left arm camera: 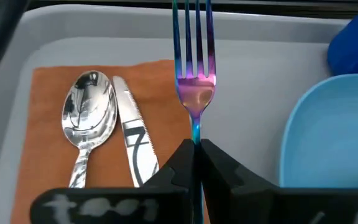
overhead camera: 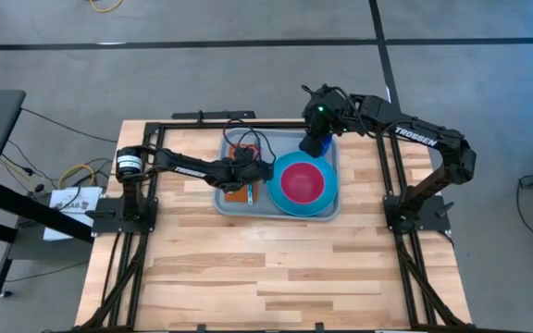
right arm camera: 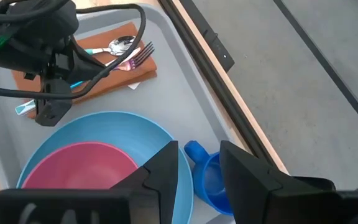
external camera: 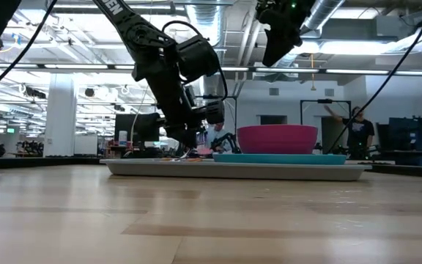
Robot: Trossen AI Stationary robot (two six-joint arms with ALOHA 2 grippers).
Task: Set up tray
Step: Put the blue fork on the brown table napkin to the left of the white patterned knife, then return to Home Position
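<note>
At the bench's (overhead camera: 276,268) twelve o'clock side sits the tray (overhead camera: 326,209) — over its nine o'clock half the left end effector (left arm camera: 196,149) pinches a fork (left arm camera: 194,68); the right end effector (right arm camera: 199,163) hangs parted, empty, above a blue cup (right arm camera: 207,180).

"TROSSEN" on both arms.

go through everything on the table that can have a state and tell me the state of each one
Tray: flat on the table, loaded.
Napkin: spread flat in the tray.
Spoon: on the napkin, bowl up.
Knife: on the napkin beside the spoon.
Fork: held by the left gripper.
Plate: in the tray, under the pink bowl.
Blue cup: upright, empty.
Right gripper: open above the cup.
</note>
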